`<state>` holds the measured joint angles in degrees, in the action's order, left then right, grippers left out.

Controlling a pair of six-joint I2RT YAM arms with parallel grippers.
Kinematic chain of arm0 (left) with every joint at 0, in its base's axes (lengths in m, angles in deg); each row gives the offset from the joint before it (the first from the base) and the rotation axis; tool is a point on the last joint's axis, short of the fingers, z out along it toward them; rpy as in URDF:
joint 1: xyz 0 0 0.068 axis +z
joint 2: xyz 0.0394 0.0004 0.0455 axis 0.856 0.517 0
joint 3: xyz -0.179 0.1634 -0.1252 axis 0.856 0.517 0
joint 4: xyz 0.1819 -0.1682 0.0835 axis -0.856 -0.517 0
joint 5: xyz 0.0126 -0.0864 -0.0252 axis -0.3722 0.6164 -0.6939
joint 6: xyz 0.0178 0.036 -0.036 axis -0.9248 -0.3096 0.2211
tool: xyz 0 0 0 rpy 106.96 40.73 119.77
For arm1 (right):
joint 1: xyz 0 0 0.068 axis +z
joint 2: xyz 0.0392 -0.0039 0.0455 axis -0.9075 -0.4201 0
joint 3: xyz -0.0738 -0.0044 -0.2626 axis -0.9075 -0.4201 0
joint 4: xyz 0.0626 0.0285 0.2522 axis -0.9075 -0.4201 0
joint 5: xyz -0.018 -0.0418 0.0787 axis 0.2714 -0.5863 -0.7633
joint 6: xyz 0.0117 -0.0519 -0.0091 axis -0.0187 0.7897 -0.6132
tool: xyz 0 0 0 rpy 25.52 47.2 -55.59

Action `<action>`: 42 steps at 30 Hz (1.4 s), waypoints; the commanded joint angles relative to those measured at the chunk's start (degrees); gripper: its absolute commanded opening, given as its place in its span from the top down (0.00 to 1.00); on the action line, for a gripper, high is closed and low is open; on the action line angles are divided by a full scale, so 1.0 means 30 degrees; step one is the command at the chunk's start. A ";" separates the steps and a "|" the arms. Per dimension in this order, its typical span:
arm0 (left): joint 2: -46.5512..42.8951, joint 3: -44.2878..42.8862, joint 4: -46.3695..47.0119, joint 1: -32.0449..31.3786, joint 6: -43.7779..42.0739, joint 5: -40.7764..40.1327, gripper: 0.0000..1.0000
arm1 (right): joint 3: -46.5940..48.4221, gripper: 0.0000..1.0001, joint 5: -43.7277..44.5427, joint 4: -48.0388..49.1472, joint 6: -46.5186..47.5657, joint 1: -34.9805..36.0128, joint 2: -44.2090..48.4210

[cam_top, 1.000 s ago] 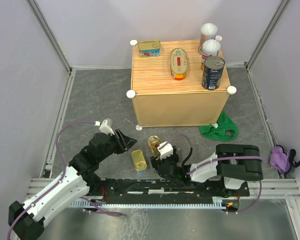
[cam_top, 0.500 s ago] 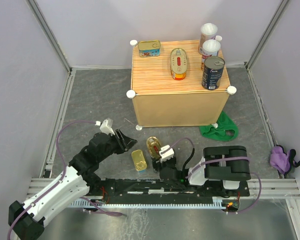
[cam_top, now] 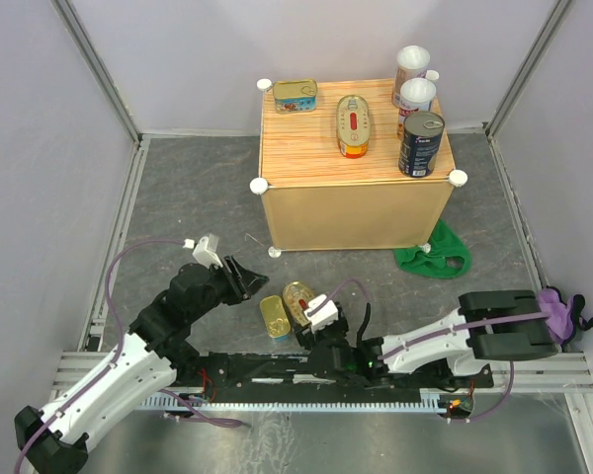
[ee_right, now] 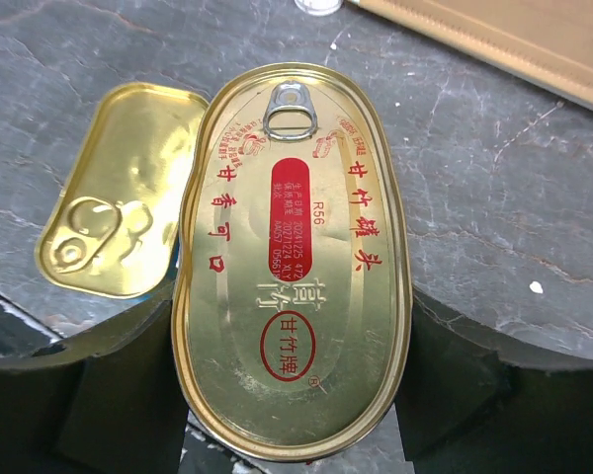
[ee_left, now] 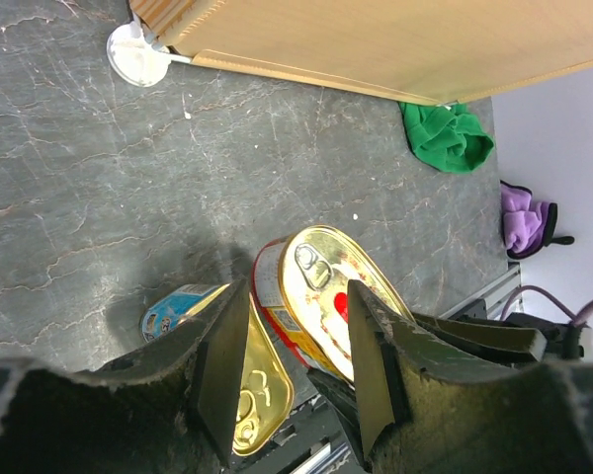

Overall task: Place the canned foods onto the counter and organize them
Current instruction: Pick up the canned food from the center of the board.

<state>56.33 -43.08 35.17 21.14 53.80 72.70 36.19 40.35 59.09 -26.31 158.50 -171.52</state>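
Oval tin (ee_right: 292, 267) clamped between the right gripper (ee_right: 292, 336) fingers: lift level, clear of the rectangular tin (ee_right: 114, 207) left of them; left gripper (ee_left: 298, 311) gapes, empty.

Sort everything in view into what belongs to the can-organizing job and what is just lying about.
Job: counter; on it, rectangular tin, oval tin, two white-lidded cans, dark blue can; on the floor, second oval tin, second rectangular tin.
Lying about: green cloth, purple bundle.

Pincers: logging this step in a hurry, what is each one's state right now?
Left pincer: open, holding nothing.
Right pincer: closed on the oval can.
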 commanded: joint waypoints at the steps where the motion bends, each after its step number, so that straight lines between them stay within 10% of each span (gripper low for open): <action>1: -0.0096 -0.1344 -0.0261 -0.0050 -0.0904 0.0170 0.49 | 0.2101 0.90 0.2327 -0.4153 -0.1308 0.0740 0.1892; 21: -0.0900 -0.2299 -0.0055 -0.0052 -0.1696 -0.0770 0.48 | 1.3267 0.95 0.6479 -1.7866 -0.0735 0.2551 0.5270; 42: -0.1779 -0.2906 -0.0121 -0.0049 -0.1544 -0.1150 0.48 | 1.7665 0.96 0.8442 -0.8150 1.3283 0.0715 0.6505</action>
<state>51.39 -49.40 33.92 21.14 51.24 70.03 83.42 63.95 24.49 5.03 163.61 -154.07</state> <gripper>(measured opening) 0.514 0.742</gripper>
